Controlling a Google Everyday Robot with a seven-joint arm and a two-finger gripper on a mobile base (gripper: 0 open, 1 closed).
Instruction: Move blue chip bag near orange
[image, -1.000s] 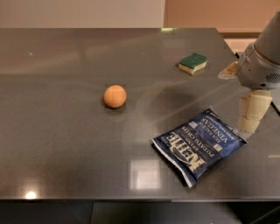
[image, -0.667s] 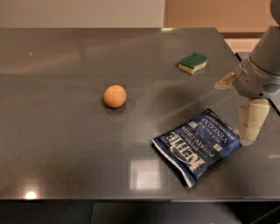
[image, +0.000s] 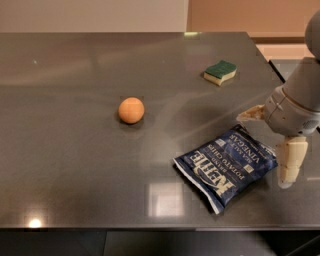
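Observation:
The blue chip bag lies flat on the dark table at the front right, with white "Kettle" lettering facing up. The orange sits near the table's middle, well to the left of the bag. My gripper hangs at the bag's right end, open, with one cream finger behind the bag's far corner and the other finger to its right. It holds nothing. The arm comes in from the right edge.
A green-and-yellow sponge lies at the back right of the table. The table's front edge runs along the bottom and its right edge lies just beyond the gripper.
My gripper has moved down and slightly toward the front, coming closer to the bag's right end. The bag, orange and sponge have not moved.

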